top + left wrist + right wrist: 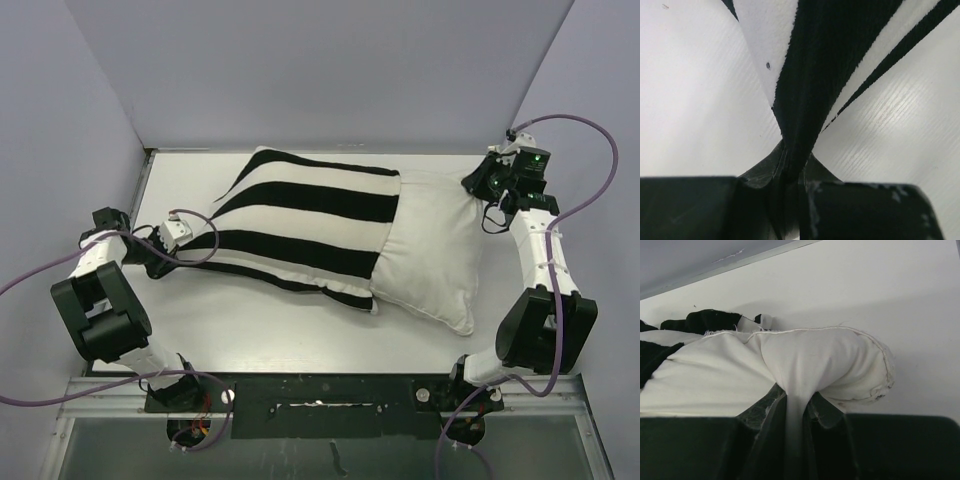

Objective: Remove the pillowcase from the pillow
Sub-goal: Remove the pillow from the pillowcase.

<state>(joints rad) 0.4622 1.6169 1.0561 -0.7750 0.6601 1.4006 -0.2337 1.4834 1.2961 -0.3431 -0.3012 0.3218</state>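
Pulling the two apart, with the left gripper clamped on the pillowcase corner and the right gripper pinching the pillow, which lies half-uncovered on the table, risks either thin fabric pinch slipping free under uneven tension.

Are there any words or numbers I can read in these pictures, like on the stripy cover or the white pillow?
No, there are none to read. The pillowcase has only black and white stripes, the pillow shows plain white fabric, and no label or writing shows in any view.
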